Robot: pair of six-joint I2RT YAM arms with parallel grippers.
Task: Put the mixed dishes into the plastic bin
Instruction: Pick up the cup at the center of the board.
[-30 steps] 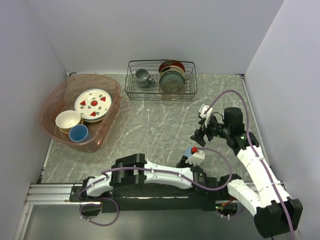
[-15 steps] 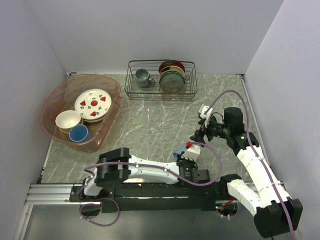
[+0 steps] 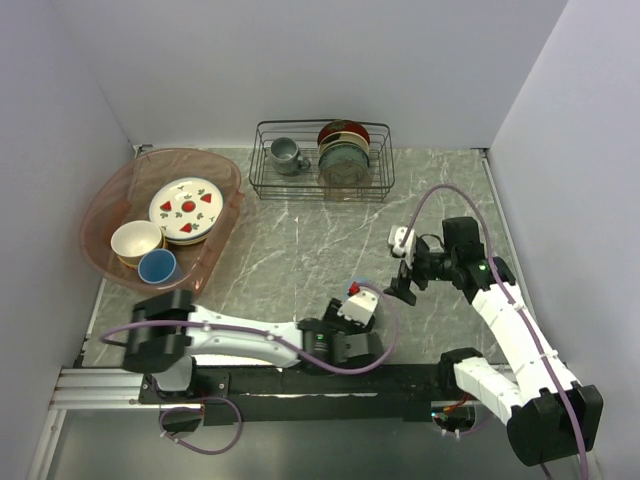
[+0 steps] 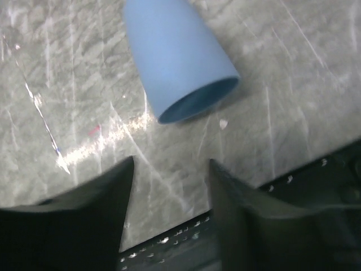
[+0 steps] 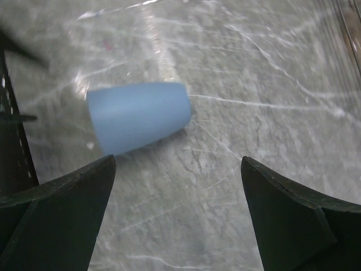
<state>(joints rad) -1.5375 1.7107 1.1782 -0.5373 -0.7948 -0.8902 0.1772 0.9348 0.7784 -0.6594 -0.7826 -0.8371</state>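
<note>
Light-blue cup (image 4: 177,62) on its side before left tool (image 4: 169,169) (fingers (image 4: 84,214) apart)

I record a grey, white-veined marble-patterned table top (image 3: 290,250), enclosed by pale walls on the left, far and right sides. Three items rest directly on it. A large oval bin of translucent pinkish-red plastic (image 3: 210,262) sits at the far left, close to the left wall. A black wire dish rack (image 3: 300,190) stands at the far centre, near the back wall and just right of the bin. A light-blue tapered cup (image 4: 177,62) lies on its side near the centre-right, well apart from both. A small pale speck (image 4: 224,122) lies just beside its open mouth.
</note>
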